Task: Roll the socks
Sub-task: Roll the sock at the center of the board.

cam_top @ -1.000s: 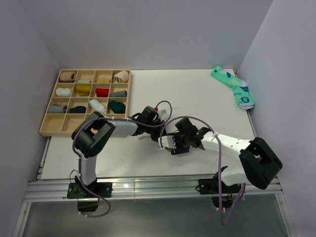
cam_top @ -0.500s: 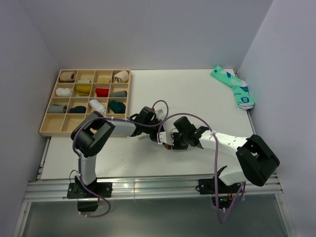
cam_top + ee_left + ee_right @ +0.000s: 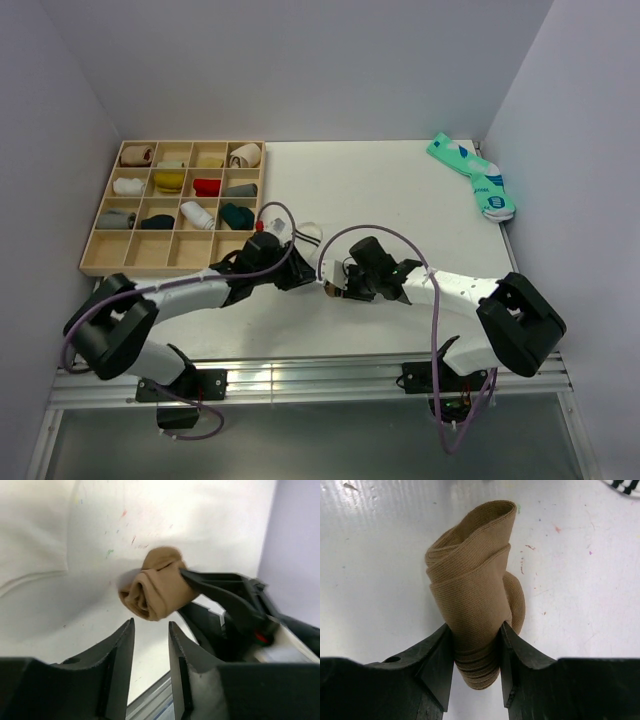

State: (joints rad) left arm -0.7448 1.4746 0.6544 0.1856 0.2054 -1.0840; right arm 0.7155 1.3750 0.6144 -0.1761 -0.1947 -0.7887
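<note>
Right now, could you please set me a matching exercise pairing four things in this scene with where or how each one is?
1 tan sock
2 teal socks
3 left gripper
4 wooden tray

A far left of the table
B pinched in the right gripper
C open and empty
D far right corner

Pairs: 1-B, 2-D, 3-C, 4-A

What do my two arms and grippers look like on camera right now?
Both arms match. The left arm and right arm have white links with chunky black joint housings, and a looping purple cable runs along each. The left gripper and right gripper each have two black, wedge-shaped, matte plastic fingers.
</note>
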